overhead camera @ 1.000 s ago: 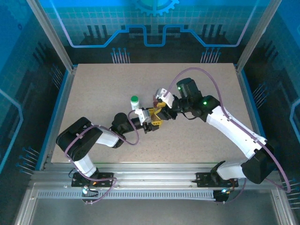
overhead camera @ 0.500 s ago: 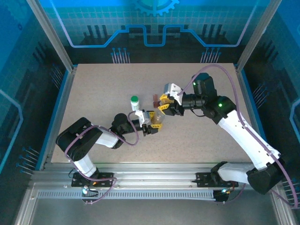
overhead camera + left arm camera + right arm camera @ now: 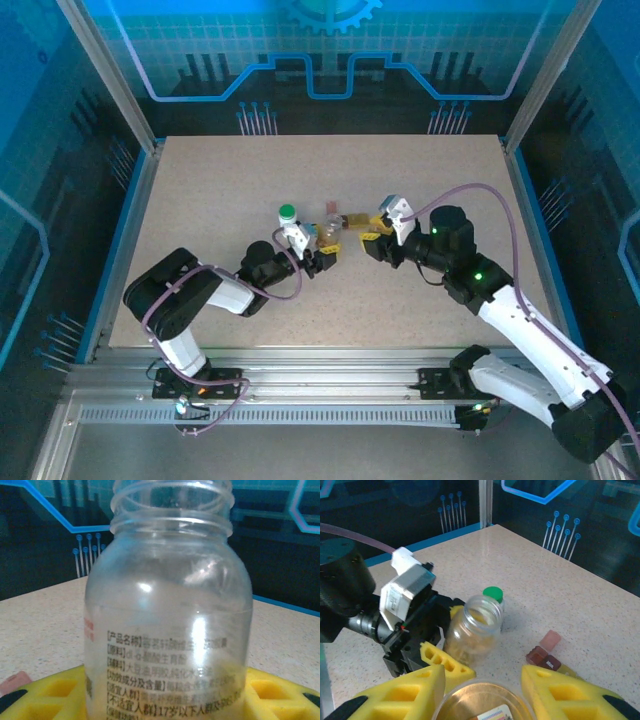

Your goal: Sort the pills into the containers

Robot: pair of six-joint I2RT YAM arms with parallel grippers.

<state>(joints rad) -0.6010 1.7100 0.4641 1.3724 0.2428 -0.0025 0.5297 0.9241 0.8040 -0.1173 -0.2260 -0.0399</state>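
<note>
Worktop [image 3: 220,190] is a speckled beige slab. It's boxed in by an aluminium frame [image 3: 330,362] and blue panels [image 3: 450,40] with glowing circuit-line graphics, so everything picks up a blue cast.

From overhead, both arms meet around the middle of the slab. The left end effector [image 3: 322,252] is clamped on a clear bottle [image 3: 328,237], which stands upright with no cap on. Just left of it and a bit farther back is the green-capped white bottle [image 3: 287,216]. The two containers sit just beyond the clear bottle: the dark red box [image 3: 332,212], and the yellow box [image 3: 353,218] right beside it on the right. The right end effector [image 3: 376,229] hangs just right of those.

The right wrist cam fills in detail that's too tiny from above. Its yellow fingers [image 3: 560,695] sit either side of a round amber disc [image 3: 482,705], maybe a lid, and they're closed in on it. There's also a pale pink piece [image 3: 551,640] touching the red box. The clear bottle looks yellowish inside, but I can't tell if that's pills.

The left wrist cam is basically a bottle close-up. You get the threaded open mouth and a printed label with Chinese text, with a yellow finger hugging each side low down.
</note>
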